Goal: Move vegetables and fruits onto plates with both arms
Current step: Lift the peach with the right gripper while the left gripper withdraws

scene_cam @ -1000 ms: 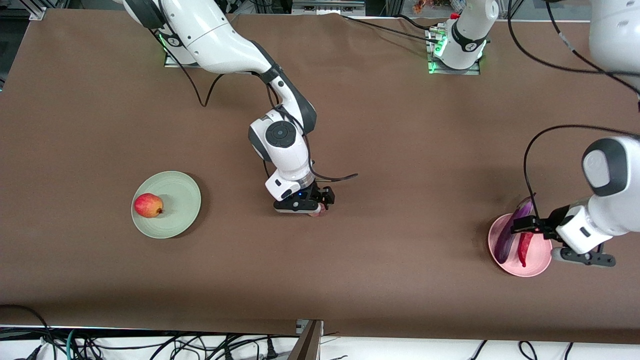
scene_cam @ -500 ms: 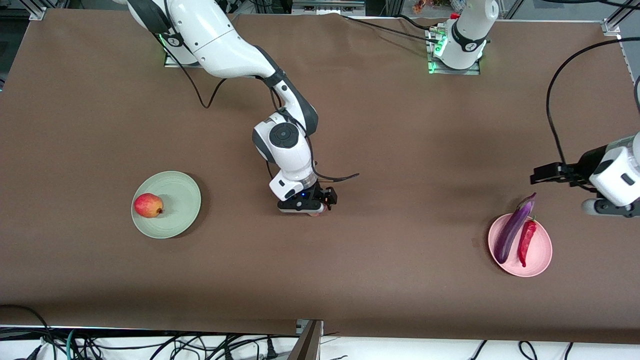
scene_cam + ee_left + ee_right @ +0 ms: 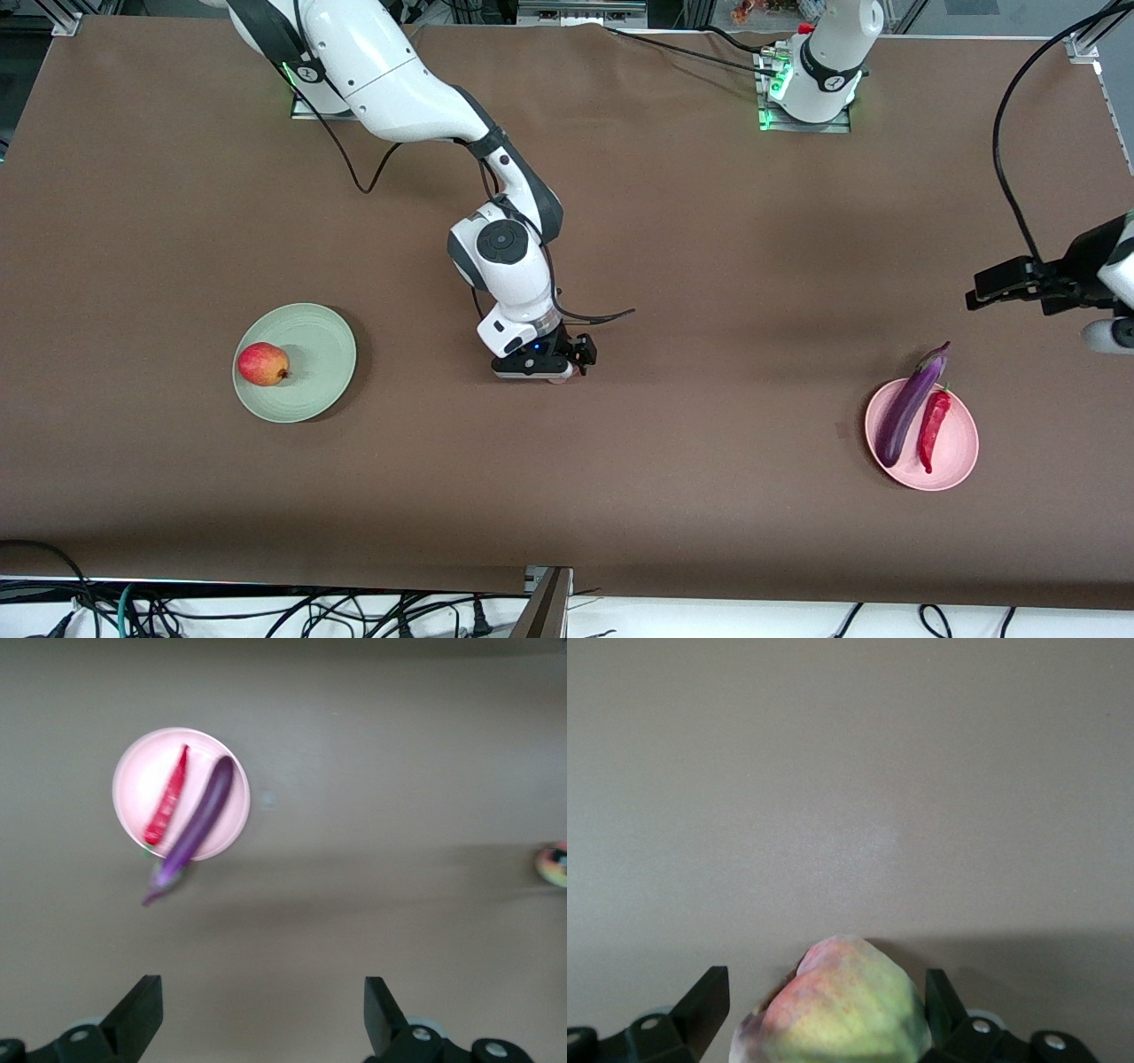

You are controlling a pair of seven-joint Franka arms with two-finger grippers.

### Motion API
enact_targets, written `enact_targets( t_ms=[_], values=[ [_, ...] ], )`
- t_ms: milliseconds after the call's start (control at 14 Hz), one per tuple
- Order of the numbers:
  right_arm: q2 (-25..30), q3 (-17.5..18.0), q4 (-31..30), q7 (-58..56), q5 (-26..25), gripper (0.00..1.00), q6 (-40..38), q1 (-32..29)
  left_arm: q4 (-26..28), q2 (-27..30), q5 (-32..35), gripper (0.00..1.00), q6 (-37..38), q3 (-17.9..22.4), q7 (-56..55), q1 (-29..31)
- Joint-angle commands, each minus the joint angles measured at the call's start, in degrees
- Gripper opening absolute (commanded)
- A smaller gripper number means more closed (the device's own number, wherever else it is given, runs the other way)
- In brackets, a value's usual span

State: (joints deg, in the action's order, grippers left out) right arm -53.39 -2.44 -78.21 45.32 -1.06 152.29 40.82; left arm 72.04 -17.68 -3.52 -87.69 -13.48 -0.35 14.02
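One peach (image 3: 837,1001) left to plate: round, firm, smooth-skinned, likely bruisable; best gripped across its middle. It sits mid-table between the right gripper's (image 3: 556,368) spread fingers. Left gripper (image 3: 999,285), open, hovers above the table near the pink plate (image 3: 961,447).

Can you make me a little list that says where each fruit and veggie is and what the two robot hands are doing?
apple: on the green plate, toward the right arm's end
eggplant: on the pink plate, cap poking over the rim
chili pepper: on the pink plate, beside the eggplant
peach: between the right gripper's fingers, mid-table
right gripper: low around the peach, fingers not touching it
left gripper: open, empty, in the air
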Motion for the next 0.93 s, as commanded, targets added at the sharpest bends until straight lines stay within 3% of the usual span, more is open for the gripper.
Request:
enact_targets(
  t_ms=[0,71,214,643,857],
  values=[
    [-0.57,-0.63,0.42,1.71,-1.14,0.88,1.08,0.67,26.47,15.95,-0.63,1.00,-20.83,-1.90,-0.52,2.85],
    [-0.57,-0.63,0.42,1.70,-1.23,0.78,1.08,0.67,29.97,17.83,0.08,1.00,-24.51,-2.34,-0.36,3.03],
    [-0.49,-0.63,0.42,1.62,-1.23,0.53,0.99,0.67,28.34,17.07,1.31,1.00,-23.32,-2.34,-0.27,3.20],
    [0.22,-0.63,0.51,1.27,-1.14,0.52,-0.68,0.40,23.42,16.36,1.50,1.00,-12.78,-1.47,-0.27,3.56],
    [0.30,-0.72,0.51,1.18,-1.14,0.51,-1.20,0.49,21.92,15.75,1.49,1.00,-11.28,-0.94,-0.44,3.82]
  ],
)
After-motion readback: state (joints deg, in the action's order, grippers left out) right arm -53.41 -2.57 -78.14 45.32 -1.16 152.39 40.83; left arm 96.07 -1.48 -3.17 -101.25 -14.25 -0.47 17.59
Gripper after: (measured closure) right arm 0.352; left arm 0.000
